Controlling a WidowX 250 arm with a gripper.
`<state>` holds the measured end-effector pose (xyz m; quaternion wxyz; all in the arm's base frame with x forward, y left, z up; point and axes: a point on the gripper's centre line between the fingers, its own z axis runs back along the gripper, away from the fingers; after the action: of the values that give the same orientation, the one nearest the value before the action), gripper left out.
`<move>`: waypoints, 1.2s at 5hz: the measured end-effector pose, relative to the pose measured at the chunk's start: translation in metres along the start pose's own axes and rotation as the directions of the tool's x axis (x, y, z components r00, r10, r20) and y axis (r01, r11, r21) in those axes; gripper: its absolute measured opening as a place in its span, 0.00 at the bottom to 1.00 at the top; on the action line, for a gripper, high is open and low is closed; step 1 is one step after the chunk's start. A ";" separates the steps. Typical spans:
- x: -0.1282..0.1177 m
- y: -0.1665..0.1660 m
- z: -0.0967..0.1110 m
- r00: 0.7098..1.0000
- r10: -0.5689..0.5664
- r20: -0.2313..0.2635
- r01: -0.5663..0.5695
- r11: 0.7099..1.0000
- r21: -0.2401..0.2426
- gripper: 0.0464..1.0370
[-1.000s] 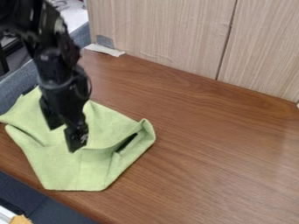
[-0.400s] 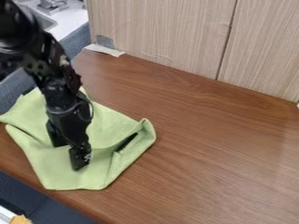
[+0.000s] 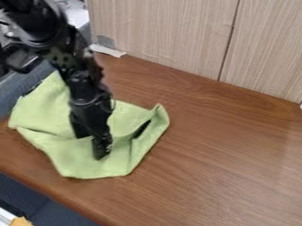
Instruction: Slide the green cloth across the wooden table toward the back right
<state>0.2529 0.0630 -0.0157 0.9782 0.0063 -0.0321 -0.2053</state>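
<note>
Your green cloth lies creased between 8 and 9 o'clock, near the bench edge at 7 o'clock. The gripper points down at its middle; you cannot tell whether it is spread or pinching. Bench surface extends toward 4 o'clock; panelling borders 1 o'clock.

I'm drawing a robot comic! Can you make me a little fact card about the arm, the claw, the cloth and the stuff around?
arm: black, coming in from the upper left
claw: black, low over the middle of the cloth; the claw looks to be touching it
cloth colour: green
cloth shape: wrinkly, with a raised fold on its right side
table: brown wood
wall: pale, stripy panels behind the table
tape: white strip where wall and table meet
</note>
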 end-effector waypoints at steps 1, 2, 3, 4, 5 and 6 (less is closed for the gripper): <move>0.036 -0.007 -0.002 0.996 -0.087 0.016 0.087 0.996 -0.004 0.96; 0.072 -0.016 -0.005 0.987 -0.158 0.033 0.158 0.987 -0.011 0.96; 0.108 -0.025 -0.006 0.972 -0.230 0.044 0.231 0.973 -0.012 0.96; 0.127 -0.034 -0.006 0.956 -0.291 0.050 0.292 0.956 -0.013 0.96; 0.126 -0.037 -0.006 0.954 -0.296 0.047 0.296 0.955 -0.004 0.96; 0.117 -0.039 0.001 0.955 -0.294 0.032 0.295 0.956 -0.010 0.96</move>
<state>0.3437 -0.0199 -0.0087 0.9361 0.0006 -0.0443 -0.3490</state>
